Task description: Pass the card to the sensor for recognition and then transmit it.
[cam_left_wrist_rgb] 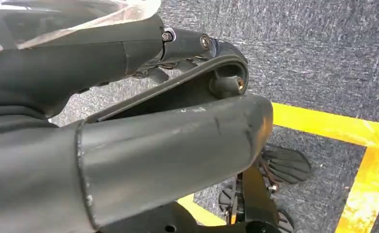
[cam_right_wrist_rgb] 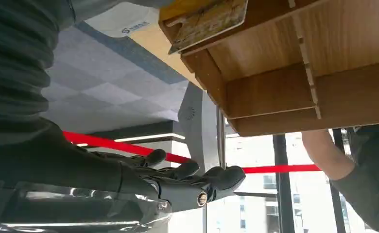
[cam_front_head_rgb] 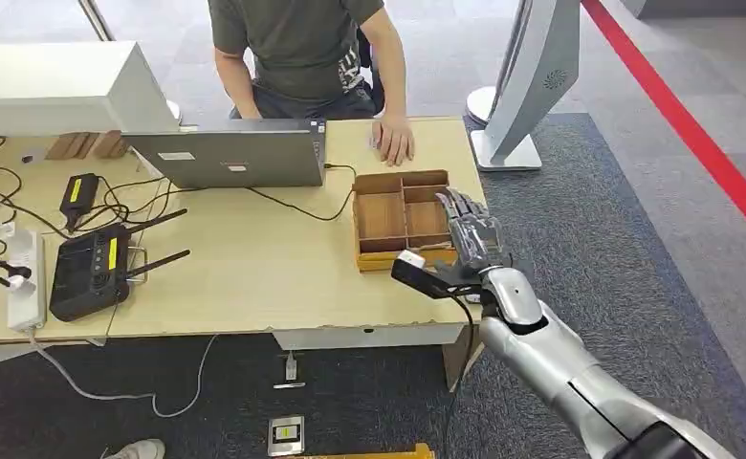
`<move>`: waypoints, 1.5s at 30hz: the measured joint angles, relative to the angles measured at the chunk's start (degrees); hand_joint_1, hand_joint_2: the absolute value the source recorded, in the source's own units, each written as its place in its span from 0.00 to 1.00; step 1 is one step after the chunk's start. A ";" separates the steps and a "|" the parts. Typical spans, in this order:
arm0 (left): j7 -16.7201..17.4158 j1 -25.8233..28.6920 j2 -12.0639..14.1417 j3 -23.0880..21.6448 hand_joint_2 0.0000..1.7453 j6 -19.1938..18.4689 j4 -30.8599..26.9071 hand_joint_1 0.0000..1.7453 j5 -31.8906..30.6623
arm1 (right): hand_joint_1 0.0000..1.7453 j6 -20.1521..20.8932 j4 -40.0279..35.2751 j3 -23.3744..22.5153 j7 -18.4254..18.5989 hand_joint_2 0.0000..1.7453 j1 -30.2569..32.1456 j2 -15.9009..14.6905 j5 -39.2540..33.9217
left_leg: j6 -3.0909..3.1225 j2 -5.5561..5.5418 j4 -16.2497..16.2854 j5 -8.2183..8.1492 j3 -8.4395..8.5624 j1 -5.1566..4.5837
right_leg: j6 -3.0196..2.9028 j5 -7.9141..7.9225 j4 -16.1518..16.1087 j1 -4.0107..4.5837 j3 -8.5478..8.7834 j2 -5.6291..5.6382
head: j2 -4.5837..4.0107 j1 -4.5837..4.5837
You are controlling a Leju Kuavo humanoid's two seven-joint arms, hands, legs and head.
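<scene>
A yellowish printed card (cam_right_wrist_rgb: 209,19) leans in a corner compartment of the wooden divided tray (cam_right_wrist_rgb: 275,92). The tray (cam_front_head_rgb: 400,182) stands on the right part of the light wooden table (cam_front_head_rgb: 254,287). My right hand (cam_front_head_rgb: 470,234) hovers over the tray's right side with its fingers stretched out and nothing in them. In the right wrist view the hand (cam_right_wrist_rgb: 178,179) is apart from the card. My left hand (cam_left_wrist_rgb: 178,155) hangs by the carpeted floor and holds nothing.
A person sits behind the table with one hand (cam_front_head_rgb: 393,142) flat beside the tray. A grey laptop (cam_front_head_rgb: 230,153), a black antenna box (cam_front_head_rgb: 90,273), a power strip (cam_front_head_rgb: 25,277) and cables take up the left. A white kiosk stand (cam_front_head_rgb: 532,86) rises at the right.
</scene>
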 joint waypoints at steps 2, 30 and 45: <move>0.00 0.00 0.04 0.00 0.00 0.00 0.00 0.00 0.00 | 0.00 0.48 0.18 -0.06 0.00 1.00 -0.02 -0.13 0.37 | 0.00 0.00 0.00 0.00 0.00 0.00 | 0.00 0.00 0.00 0.00 0.00 0.00 | 0.00 0.02; 0.48 -0.01 0.46 0.06 0.00 0.59 0.05 0.00 0.81 | 0.00 0.31 7.47 -1.05 -3.61 1.00 -0.80 2.60 -0.26 | 0.00 0.01 -0.01 0.00 0.01 0.01 | 0.00 0.00 0.02 0.01 0.00 0.00 | 0.00 0.02; 1.55 0.01 0.48 0.42 0.00 1.16 0.05 0.00 1.31 | 0.00 -1.33 13.38 0.37 -2.23 1.00 -2.22 6.51 2.67 | -0.01 0.00 0.00 0.01 0.01 0.01 | -0.01 0.00 0.02 0.00 0.00 0.00 | 0.00 0.02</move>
